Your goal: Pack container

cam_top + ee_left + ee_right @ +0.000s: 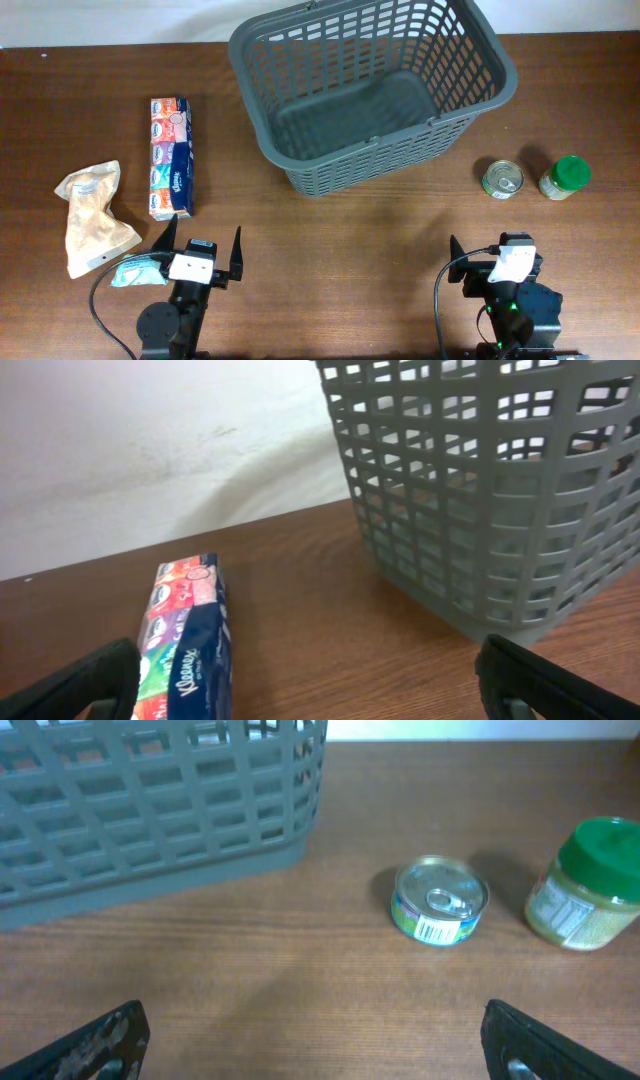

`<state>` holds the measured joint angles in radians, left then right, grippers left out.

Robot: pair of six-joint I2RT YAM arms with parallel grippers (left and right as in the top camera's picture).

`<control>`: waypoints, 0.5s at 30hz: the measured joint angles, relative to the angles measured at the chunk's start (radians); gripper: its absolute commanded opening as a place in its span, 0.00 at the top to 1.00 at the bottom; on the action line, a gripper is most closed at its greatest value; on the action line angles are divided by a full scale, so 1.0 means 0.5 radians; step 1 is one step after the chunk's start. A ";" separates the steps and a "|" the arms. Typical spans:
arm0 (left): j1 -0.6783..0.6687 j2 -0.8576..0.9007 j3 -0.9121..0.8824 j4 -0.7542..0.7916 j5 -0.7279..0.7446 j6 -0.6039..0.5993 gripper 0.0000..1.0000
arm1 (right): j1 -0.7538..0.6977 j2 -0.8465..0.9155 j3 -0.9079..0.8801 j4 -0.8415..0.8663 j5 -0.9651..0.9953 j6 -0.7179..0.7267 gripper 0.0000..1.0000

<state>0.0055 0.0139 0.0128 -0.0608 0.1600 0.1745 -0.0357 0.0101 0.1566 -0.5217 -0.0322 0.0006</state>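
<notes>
Container (330, 172) upright at 12 o'clock on bench (350, 250), left gripper (204, 235) and right gripper (312, 1018) both spread wide, holding nothing

Item: one container (370, 165), a large dark grey plastic basket with slotted lattice walls, a thick rounded rectangular rim and a solid bottom. It stands upright, mouth upward, on the wooden table (330, 260) at the far centre, and its far rim reaches the top edge of the overhead view. Its long axis sits skewed to the table edge, with the right end turned farther back. The solid bottom is fully exposed from above. Both wrist views show only lattice wall (480, 510) (150, 830) and its base resting flat on the wood.
</notes>
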 measured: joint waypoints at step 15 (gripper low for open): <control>0.000 0.000 0.001 0.108 0.532 -0.176 0.01 | 0.000 0.001 0.020 0.138 -0.557 -0.001 0.01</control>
<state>0.0055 0.0139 0.0132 -0.0067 0.4259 0.0864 -0.0357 0.0105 0.1665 -0.4526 -0.3107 0.0002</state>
